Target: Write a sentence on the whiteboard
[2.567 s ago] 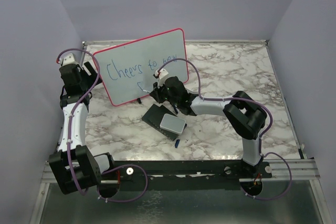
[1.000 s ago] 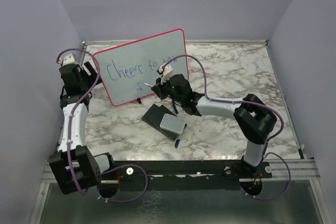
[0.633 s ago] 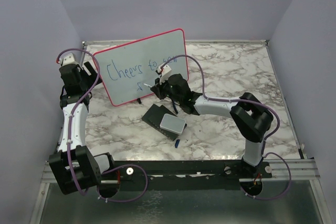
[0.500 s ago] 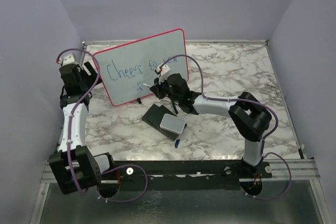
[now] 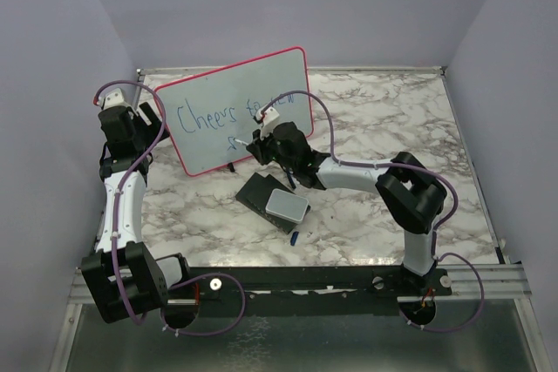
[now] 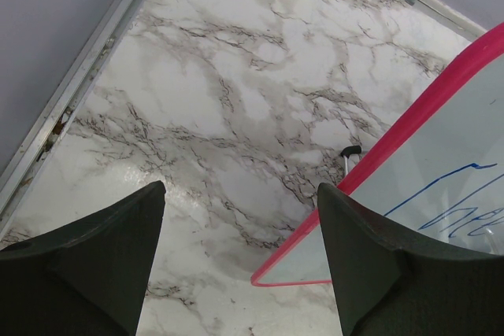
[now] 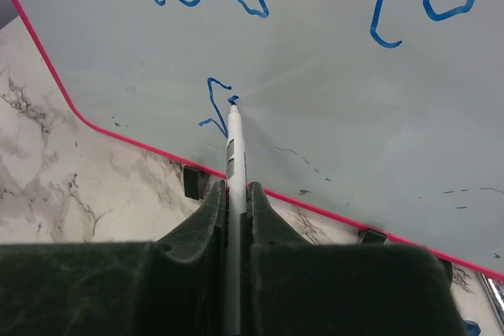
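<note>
The whiteboard (image 5: 288, 71), red-framed, stands tilted at the back left of the marble table. The sentence (image 5: 209, 118) on it is in blue: "Cheers to new" on the top line, with one small squiggle (image 7: 214, 104) below it. My right gripper (image 7: 234, 194) is shut on a white marker (image 7: 234, 155). The marker's blue tip touches the board at the squiggle's right end. In the top view the right gripper (image 5: 260, 141) sits low against the board's middle. My left gripper (image 6: 242, 188) is open and holds nothing, just left of the whiteboard's (image 6: 441, 163) lower left corner.
A dark block (image 5: 260, 191) with a grey-white pad (image 5: 286, 205) lies on the table just in front of the board, under the right arm. A small blue cap (image 5: 296, 235) lies nearer the front edge. A metal rail (image 6: 79, 92) edges the table on the left.
The right gripper with the marker has shifted slightly along the board's lower line, and the small blue squiggle has grown a little. The left arm has not moved.
</note>
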You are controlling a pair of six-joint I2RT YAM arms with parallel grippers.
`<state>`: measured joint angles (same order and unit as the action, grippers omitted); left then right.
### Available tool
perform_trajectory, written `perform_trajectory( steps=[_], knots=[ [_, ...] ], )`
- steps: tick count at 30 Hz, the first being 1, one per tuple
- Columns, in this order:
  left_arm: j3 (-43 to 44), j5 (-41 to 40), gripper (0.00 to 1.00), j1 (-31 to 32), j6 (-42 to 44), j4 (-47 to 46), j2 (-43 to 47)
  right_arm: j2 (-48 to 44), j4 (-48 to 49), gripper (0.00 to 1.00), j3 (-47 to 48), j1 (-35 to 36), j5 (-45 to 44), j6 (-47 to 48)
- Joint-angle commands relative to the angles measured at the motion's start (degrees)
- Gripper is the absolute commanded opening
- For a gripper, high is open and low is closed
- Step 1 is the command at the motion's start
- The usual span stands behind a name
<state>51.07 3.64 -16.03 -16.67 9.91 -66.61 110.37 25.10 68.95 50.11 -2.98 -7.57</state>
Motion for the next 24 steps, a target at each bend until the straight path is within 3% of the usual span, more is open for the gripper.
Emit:
perform_trajectory(
  steps=[1,16,24],
  knots=[
    [-0.44,1.75,0.8,0.39,0.1,-0.61,1.31,-0.48,-0.6,0.01,-0.73,-0.27,-6.89,-0.83],
    [-0.53,1.83,0.8,0.39,0.03,-0.65,1.46,-3.01,0.35,0.01,-3.18,-1.33,-9.26,-1.23],
    [-0.53,1.76,0.8,0.39,0.05,-0.6,1.57,-7.64,5.06,0.01,-7.38,-1.24,-1.0,1.99]
  ],
)
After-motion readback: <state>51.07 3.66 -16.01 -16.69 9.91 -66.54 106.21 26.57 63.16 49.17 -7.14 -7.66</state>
